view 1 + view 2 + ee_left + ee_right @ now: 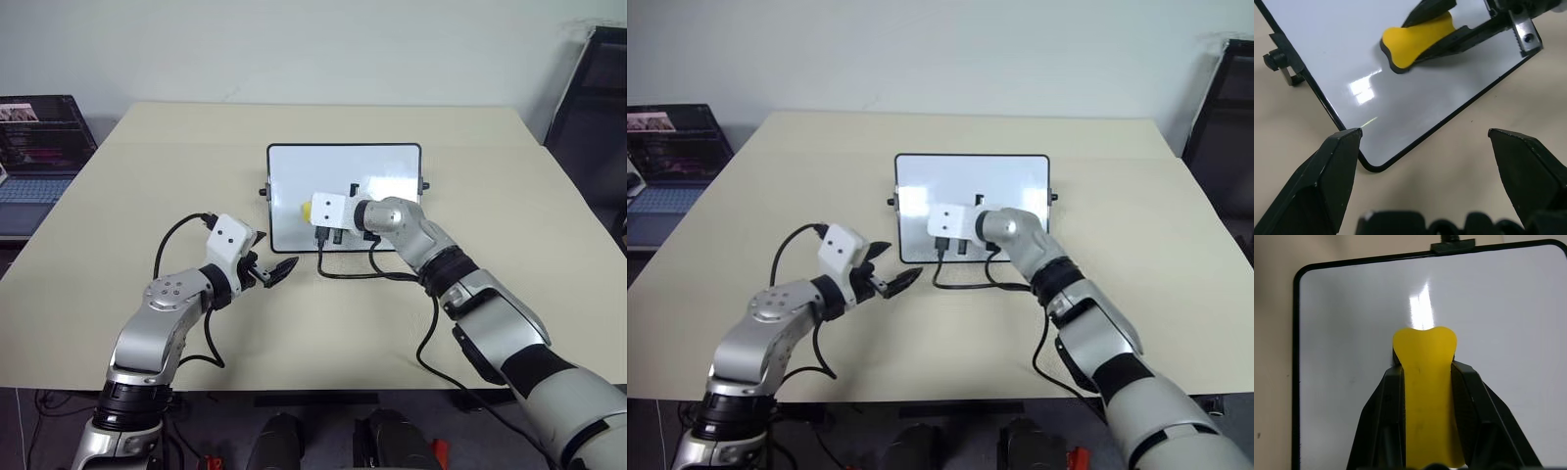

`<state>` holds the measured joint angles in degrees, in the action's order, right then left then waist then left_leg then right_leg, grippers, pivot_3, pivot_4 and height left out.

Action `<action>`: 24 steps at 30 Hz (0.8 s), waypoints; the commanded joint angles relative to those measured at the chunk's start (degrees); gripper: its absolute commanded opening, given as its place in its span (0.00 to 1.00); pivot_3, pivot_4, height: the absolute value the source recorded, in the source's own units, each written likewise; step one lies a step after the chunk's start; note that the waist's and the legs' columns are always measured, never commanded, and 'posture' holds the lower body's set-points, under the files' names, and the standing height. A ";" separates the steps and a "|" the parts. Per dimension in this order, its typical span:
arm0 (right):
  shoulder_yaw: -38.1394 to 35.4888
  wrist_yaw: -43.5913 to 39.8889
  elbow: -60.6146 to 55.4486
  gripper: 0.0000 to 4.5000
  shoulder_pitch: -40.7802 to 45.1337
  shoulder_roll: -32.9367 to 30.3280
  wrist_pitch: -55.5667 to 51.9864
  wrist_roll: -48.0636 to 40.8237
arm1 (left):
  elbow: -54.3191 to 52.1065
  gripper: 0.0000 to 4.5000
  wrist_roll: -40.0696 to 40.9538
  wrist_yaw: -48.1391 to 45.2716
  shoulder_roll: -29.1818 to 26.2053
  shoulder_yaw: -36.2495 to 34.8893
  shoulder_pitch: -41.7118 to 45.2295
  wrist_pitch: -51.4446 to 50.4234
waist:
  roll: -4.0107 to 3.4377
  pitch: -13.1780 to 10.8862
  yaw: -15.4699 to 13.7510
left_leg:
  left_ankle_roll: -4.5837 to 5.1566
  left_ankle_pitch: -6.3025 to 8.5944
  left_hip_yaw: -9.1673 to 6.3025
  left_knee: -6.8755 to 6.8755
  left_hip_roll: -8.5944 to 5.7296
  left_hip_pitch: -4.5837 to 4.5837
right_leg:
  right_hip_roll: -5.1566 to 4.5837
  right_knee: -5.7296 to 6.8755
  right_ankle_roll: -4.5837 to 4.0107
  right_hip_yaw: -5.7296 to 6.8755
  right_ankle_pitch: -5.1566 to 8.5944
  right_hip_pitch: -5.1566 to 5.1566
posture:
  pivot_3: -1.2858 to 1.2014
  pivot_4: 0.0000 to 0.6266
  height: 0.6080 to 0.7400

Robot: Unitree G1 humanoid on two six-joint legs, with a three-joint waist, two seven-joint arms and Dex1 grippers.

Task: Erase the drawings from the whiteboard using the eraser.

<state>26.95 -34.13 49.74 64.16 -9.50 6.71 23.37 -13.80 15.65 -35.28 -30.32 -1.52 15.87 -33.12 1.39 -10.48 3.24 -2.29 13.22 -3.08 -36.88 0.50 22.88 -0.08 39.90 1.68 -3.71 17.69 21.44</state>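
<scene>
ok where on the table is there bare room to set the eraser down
Bare table lies right of the whiteboard, and behind it to the far edge. Crowded: the board's front, with the right tool holding the eraser, black cables and the open left tool.

Your whiteboard stands upright at the middle of the desk. Your right hand reaches across the board from the right, pressing the eraser on its left part. Your left hand sits near the board's lower left corner. A laptop stands off the desk's left edge.
</scene>
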 commanded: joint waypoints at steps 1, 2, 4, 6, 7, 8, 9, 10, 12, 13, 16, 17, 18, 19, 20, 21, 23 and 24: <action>0.44 -3.02 -0.24 0.21 -1.20 -2.07 -1.03 0.90 | -0.99 1.00 0.10 -0.46 -0.61 -0.34 0.69 1.37 | 0.00 0.00 -0.09 | 0.00 0.00 0.00 0.00 -0.01 0.00 | 0.00 0.00 0.00 0.00 0.00 0.00 | 0.52 0.24 1.00; 0.59 -3.49 -0.59 0.21 -1.68 -2.44 -1.30 1.07 | -0.91 1.00 0.03 -0.53 -0.56 -0.31 0.71 1.43 | 0.00 0.00 -0.16 | 0.00 0.00 0.00 0.00 -0.01 0.00 | 0.00 -0.01 0.00 0.00 0.00 -0.01 | 0.52 0.24 1.00; 0.62 -3.83 -1.36 0.21 -2.43 -3.24 -1.76 1.43 | -0.94 1.00 -0.01 -0.65 -0.45 -0.20 0.64 1.54 | 0.00 0.00 -0.20 | 0.00 0.00 -0.01 0.00 -0.01 0.00 | -0.01 -0.02 0.00 0.00 0.00 -0.02 | 0.52 0.24 1.00; 0.37 -4.11 -2.10 0.21 -2.91 -4.00 -2.10 1.49 | -0.88 1.00 0.02 -0.78 -0.39 -0.09 0.66 1.67 | 0.00 0.00 -0.20 | 0.00 0.00 -0.01 0.00 -0.01 0.00 | -0.01 -0.02 0.00 -0.01 0.00 -0.03 | 0.52 0.24 1.00; 0.15 -4.19 -2.41 0.21 -3.06 -4.26 -2.34 1.37 | -0.72 1.00 0.03 -0.88 -0.40 -0.07 0.75 1.76 | 0.00 0.00 -0.21 | 0.00 0.00 -0.02 0.00 -0.01 0.00 | -0.01 -0.02 0.00 -0.01 0.00 -0.03 | 0.52 0.24 1.00; -0.19 -3.85 -2.71 0.21 -3.13 -4.59 -2.52 1.30 | -0.59 1.00 0.05 -0.97 -0.41 -0.07 0.82 1.84 | 0.00 0.00 -0.24 | 0.00 0.00 -0.02 0.00 -0.01 0.00 | -0.01 -0.02 0.00 -0.02 0.00 -0.03 | 0.52 0.24 1.00; -0.58 -3.40 -2.93 0.21 -3.08 -4.96 -2.76 1.24 | -0.48 1.00 0.06 -1.07 -0.43 -0.03 0.87 1.95 | 0.00 0.00 -0.29 | 0.00 0.00 -0.03 -0.01 -0.01 0.00 | -0.01 -0.02 0.00 -0.02 0.00 -0.03 | 0.52 0.24 1.00; -1.07 -2.64 -2.96 0.21 -2.91 -5.24 -3.01 1.13 | -0.36 1.00 0.06 -1.15 -0.43 0.02 0.95 2.06 | 0.00 0.00 -0.35 | 0.00 0.00 -0.04 -0.01 -0.01 0.00 | -0.01 -0.02 0.00 -0.02 0.00 -0.04 | 0.52 0.24 1.00; -1.65 -1.66 -2.77 0.21 -2.49 -5.85 -3.44 1.10 | -0.22 1.00 0.06 -1.22 -0.36 0.14 1.18 2.16 | 0.00 0.00 -0.49 | 0.00 0.00 -0.04 -0.02 -0.02 0.00 | -0.01 -0.02 0.00 -0.01 0.00 -0.04 | 0.52 0.24 1.00; -1.76 -1.75 -2.71 0.21 -2.47 -6.29 -3.56 1.05 | -0.23 1.00 0.09 -1.23 -0.31 0.16 1.33 2.11 | 0.00 0.00 -0.55 | 0.00 0.00 -0.04 -0.03 -0.02 0.00 | -0.01 -0.02 0.00 -0.01 0.00 -0.04 | 0.52 0.24 1.00; -1.44 -3.14 -3.27 0.21 -3.04 -7.78 -3.37 1.13 | -0.23 1.00 0.12 -1.37 -0.29 0.16 1.48 2.08 | 0.00 0.00 -0.88 | 0.01 -0.01 -0.05 -0.05 -0.03 0.00 | -0.01 -0.02 0.00 -0.01 0.00 -0.05 | 0.52 0.24 1.00; -1.11 -3.49 -3.61 0.21 -3.33 -8.35 -3.15 1.40 | -0.26 1.00 0.14 -1.42 -0.29 0.10 1.48 2.04 | 0.00 0.00 -0.95 | 0.01 -0.01 -0.05 -0.06 -0.03 -0.01 | -0.01 -0.02 0.00 -0.01 0.00 -0.06 | 0.52 0.24 1.00; -0.78 -3.74 -3.95 0.21 -3.59 -8.85 -2.94 1.66 | -0.37 1.00 0.15 -1.46 -0.28 0.06 1.46 1.98 | 0.00 0.00 -0.99 | 0.01 -0.01 -0.05 -0.06 -0.03 -0.01 | -0.01 -0.02 0.00 -0.01 0.00 -0.07 | 0.52 0.24 1.00; -0.50 -4.10 -4.35 0.21 -3.88 -9.23 -2.80 1.78 | -0.46 1.00 0.15 -1.48 -0.26 0.04 1.45 1.94 | 0.00 0.00 -1.01 | 0.01 -0.01 -0.05 -0.06 -0.03 -0.01 | -0.01 -0.02 0.00 -0.01 0.00 -0.07 | 0.52 0.24 1.00; -0.47 -4.23 -4.90 0.21 -4.16 -9.29 -2.80 1.63 | -0.58 1.00 0.20 -1.49 -0.24 -0.01 1.46 1.85 | 0.00 0.00 -1.02 | 0.01 -0.01 -0.05 -0.06 -0.03 -0.01 | -0.01 -0.02 0.00 -0.02 0.00 -0.07 | 0.52 0.24 1.00; -0.43 -4.39 -5.52 0.21 -4.39 -9.21 -2.87 1.47 | -0.71 1.00 0.24 -1.49 -0.22 -0.01 1.45 1.76 | 0.00 0.00 -1.01 | 0.01 -0.01 -0.05 -0.06 -0.02 -0.01 | -0.01 -0.02 0.00 -0.02 0.00 -0.07 | 0.52 0.24 1.00; -0.37 -4.70 -6.85 0.21 -4.76 -8.50 -3.13 1.09 | -0.92 1.00 0.27 -1.50 -0.23 0.04 1.41 1.63 | 0.00 0.00 -1.00 | 0.01 -0.01 -0.04 -0.05 -0.02 -0.01 | -0.01 -0.02 0.00 -0.03 0.00 -0.07 | 0.52 0.24 1.00; -0.33 -4.84 -7.79 0.21 -5.01 -7.58 -3.32 0.70 | -1.02 1.00 0.28 -1.47 -0.20 0.09 1.43 1.54 | 0.00 0.00 -1.00 | 0.01 -0.01 -0.05 -0.05 -0.02 -0.01 | -0.01 -0.02 0.00 -0.03 0.00 -0.07 | 0.52 0.24 1.00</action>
<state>26.52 -38.43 41.97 60.53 -17.19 5.57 23.49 -13.00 15.64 -36.79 -30.30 -1.43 16.49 -32.10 1.39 -10.48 2.24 -2.28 13.21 -3.12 -36.92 0.48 22.87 -0.09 39.87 1.68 -3.74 17.70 21.37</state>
